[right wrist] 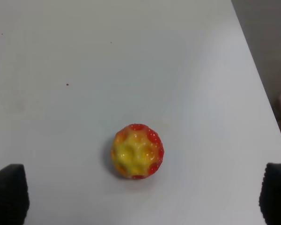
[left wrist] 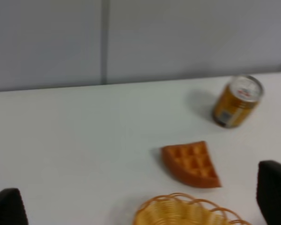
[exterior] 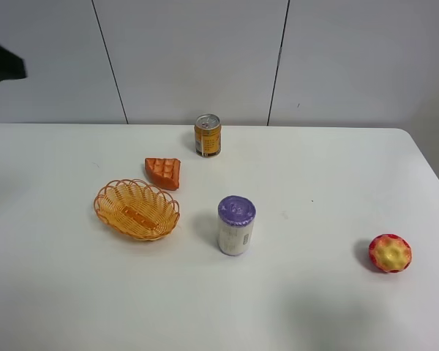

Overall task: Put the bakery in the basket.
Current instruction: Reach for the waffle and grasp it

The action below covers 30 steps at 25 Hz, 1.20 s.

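White worktop (exterior: 314, 168) is running up to a pale grey panelled wall (exterior: 190, 51). Clock bearings are being read in the high view, 12 o'clock toward the wall.

Bakery item: a small orange-brown waffle wedge (exterior: 163, 172) with a grid top is lying flat on the worktop, outside the shallow oval orange-yellow woven basket (exterior: 137, 209) with a scalloped rim. It is sitting at the basket's 1 o'clock, just beside the rim, with a narrow strip of worktop showing between them. The basket is sitting upright at 9 o'clock from the worktop's middle and is holding nothing.

An orange drink can (exterior: 208, 135) with a silver top is standing upright at the wedge's 1 o'clock, near the wall. A white cylindrical canister (exterior: 236, 225) with a purple lid is standing upright at the basket's 3 o'clock, apart from it. A round red-and-yellow dimpled ball (exterior: 390, 253) is sitting well apart from the rest, at 4 o'clock, near the worktop's right edge.

The black left fingers (left wrist: 274, 192) are hanging spread wide apart, gripping nothing. Wedge (left wrist: 191, 165), basket rim (left wrist: 178, 213) and can (left wrist: 237, 101) are showing between them; this view is slightly blurred.

The black right fingers (right wrist: 9, 194) are likewise hanging spread wide and gripping nothing, above the ball (right wrist: 137, 151), which is lying between them untouched.
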Motion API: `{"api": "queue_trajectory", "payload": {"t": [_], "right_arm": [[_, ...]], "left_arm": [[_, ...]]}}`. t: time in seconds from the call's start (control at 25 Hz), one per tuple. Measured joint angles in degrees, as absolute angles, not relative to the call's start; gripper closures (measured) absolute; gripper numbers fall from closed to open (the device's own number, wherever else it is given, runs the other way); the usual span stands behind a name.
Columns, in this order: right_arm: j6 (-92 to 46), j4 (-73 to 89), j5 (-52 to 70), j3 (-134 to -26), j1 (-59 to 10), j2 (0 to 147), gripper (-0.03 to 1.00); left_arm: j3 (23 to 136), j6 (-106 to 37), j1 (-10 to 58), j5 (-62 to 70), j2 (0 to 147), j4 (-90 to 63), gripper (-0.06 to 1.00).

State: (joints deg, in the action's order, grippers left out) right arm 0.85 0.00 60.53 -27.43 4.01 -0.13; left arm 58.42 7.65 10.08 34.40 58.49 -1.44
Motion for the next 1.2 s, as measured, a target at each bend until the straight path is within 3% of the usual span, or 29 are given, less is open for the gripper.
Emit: {"api": "queue_trajectory", "payload": {"t": [0.16, 0.4, 1.2], "right_arm": [[0.85, 0.00, 60.53, -27.43, 4.01, -0.13, -0.02], [0.85, 0.00, 60.53, -27.43, 4.01, -0.13, -0.02], [0.85, 0.00, 60.53, -27.43, 4.01, -0.13, -0.02]], "left_arm": [[65.92, 7.65, 18.55, 33.86, 73.51, -1.50, -0.05], [75.28, 7.20, 24.62, 37.91, 93.09, -1.68, -0.05], [90.90, 10.25, 25.88, 40.14, 121.93, -2.55, -0.05]]}}
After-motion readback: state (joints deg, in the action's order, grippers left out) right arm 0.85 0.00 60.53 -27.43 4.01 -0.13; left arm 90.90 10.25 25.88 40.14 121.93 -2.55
